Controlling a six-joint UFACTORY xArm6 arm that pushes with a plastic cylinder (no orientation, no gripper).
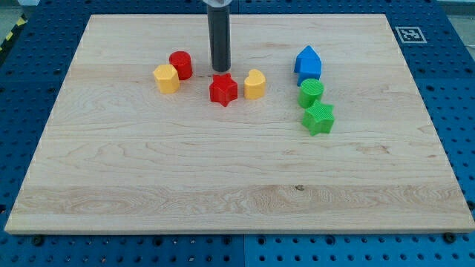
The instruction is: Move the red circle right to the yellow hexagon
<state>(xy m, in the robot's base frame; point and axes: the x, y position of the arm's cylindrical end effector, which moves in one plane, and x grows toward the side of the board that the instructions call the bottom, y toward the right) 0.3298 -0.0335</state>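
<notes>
In the camera view, the dark rod comes down from the view's top edge, standing upright over the upper middle of the wooden worktop (148,193). My tip (220,70) sits just above the red star (223,90), close to its upper edge; whether the two touch cannot be told from here. The rod is the whole end effector: it has no jaws, so there is nothing to open, close or grip. The red circle (181,64), a short round cylinder with a flat top, stands to the view's left of my tip, apart from it, in the upper left part of the board. Its lower left side is right against the yellow hexagon (166,78), which sits slightly lower and further to the view's left; the two look to be touching or nearly so. To the view's right of the red star, just beside it, stands a yellow heart-like block (254,84). Well apart, further to the view's right, four blocks form a close column: a blue triangle at the top, a blue cube just in front of it, a green round block (311,93) just below it, and a green star (318,118) at the bottom. A blue perforated surface (37,74) surrounds the worktop.
</notes>
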